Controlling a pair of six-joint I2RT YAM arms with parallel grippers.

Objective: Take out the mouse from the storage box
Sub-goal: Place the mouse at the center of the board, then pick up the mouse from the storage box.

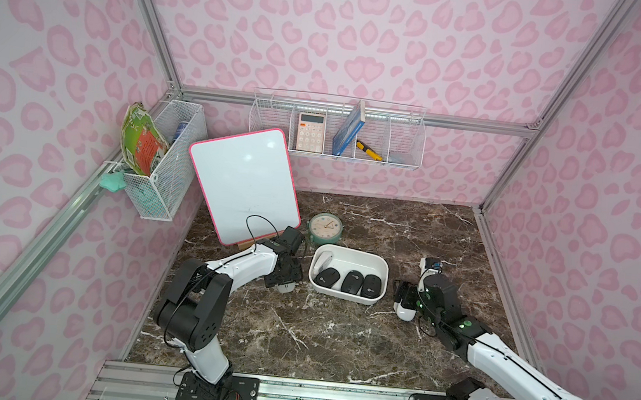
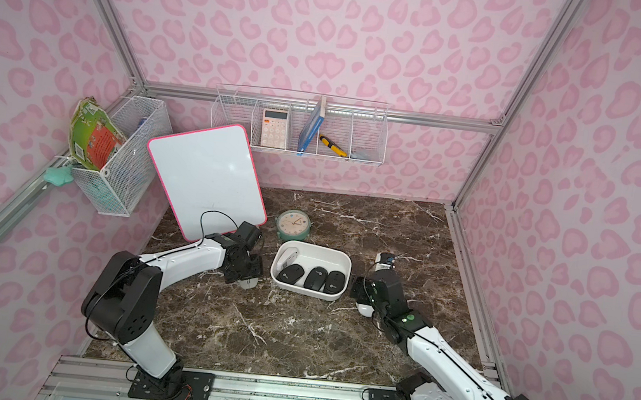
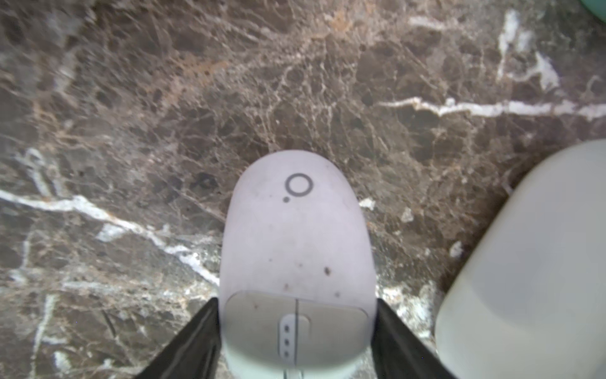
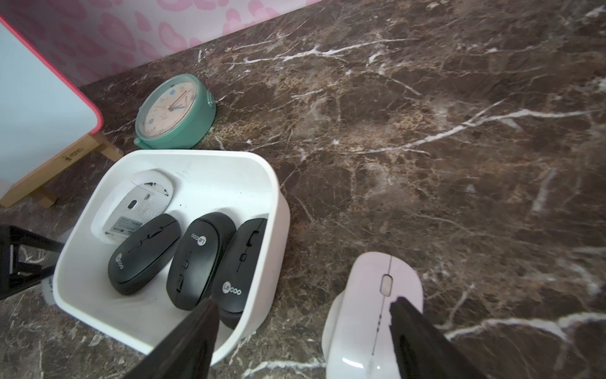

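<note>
Left arm (image 1: 241, 261) low, jaws flanking mouse (image 3: 296, 246).

Front: the tabletop (image 1: 308, 341) is bare marble, wide between the two arms and bare again at back right.
Left flank: the left claw (image 3: 296, 300) and the left white mouse (image 3: 295, 229) between its fingers fill the strip close beside the storage box (image 1: 341, 295).
Right flank: the right claw (image 4: 303, 302), spread wide, and the right white mouse (image 4: 373, 311) sit near the box wall.
Inside: three black mice (image 1: 352, 281) crowd the near side; an upturned white mouse (image 1: 322, 262) lines the left wall.
Behind: green clock (image 1: 325, 228) near the rim; whiteboard (image 1: 243, 185) further left.
</note>
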